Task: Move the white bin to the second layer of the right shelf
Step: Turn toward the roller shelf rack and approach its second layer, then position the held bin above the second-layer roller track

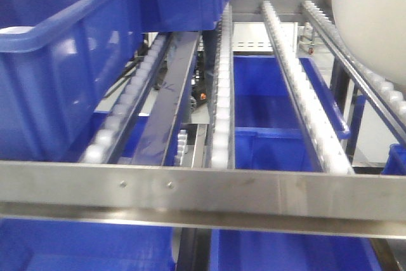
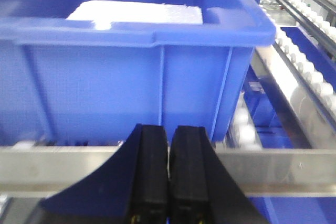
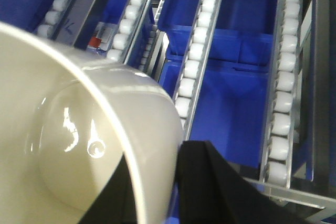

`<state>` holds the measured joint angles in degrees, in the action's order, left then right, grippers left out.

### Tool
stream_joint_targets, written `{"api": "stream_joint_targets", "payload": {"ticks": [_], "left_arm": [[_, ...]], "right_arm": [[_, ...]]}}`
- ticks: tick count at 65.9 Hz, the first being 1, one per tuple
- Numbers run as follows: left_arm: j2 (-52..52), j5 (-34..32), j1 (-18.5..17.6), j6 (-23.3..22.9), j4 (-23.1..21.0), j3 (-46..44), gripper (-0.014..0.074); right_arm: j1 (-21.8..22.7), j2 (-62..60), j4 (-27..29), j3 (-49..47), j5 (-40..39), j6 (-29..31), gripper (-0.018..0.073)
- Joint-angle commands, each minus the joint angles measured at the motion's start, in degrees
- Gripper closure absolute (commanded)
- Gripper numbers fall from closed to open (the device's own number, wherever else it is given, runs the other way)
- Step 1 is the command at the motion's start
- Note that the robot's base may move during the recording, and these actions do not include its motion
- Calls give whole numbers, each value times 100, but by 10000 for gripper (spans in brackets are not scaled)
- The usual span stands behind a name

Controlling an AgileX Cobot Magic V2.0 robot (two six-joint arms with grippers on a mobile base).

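Note:
The white bin [image 1: 371,17] is at the far right over the roller rails of the right shelf second layer [image 1: 304,106], behind its flat steel front lip [image 1: 203,185]. Whether it rests on the rollers I cannot tell. In the right wrist view the white bin [image 3: 79,129] fills the left side. My right gripper [image 3: 157,192] is shut on its wall, one finger inside and the other finger [image 3: 210,182] outside, above the rollers [image 3: 197,51]. My left gripper [image 2: 169,171] is shut with nothing in it, just in front of the steel lip [image 2: 283,163].
A large blue crate [image 1: 63,61] sits on the left of the same level. The left wrist view shows this crate [image 2: 131,77] holding a white block [image 2: 136,11]. More blue crates [image 1: 266,125] stand on the level below, seen between the rails.

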<state>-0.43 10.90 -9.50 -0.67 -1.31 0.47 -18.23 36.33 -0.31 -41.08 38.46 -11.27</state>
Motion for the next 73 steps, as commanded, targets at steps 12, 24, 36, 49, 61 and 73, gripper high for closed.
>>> {"api": "stream_joint_targets", "payload": {"ticks": [12,24,36,49,61,73], "left_arm": [[-83,-518,-38,-56,-7,156,512],[-83,-518,-38,-56,-7,156,512],[-83,-518,-38,-56,-7,156,512],[-83,-518,-38,-56,-7,156,512],[-83,-518,-38,-56,-7,156,512],[-83,-518,-38,-56,-7,156,512]], "right_arm": [[27,0,-17,-179,-495,27,507],[27,0,-17,-179,-495,27,507],[27,0,-17,-179,-495,27,507],[27,0,-17,-179,-495,27,507],[27,0,-17,-179,-495,27,507],[27,0,-17,-179,-495,27,507]]}}
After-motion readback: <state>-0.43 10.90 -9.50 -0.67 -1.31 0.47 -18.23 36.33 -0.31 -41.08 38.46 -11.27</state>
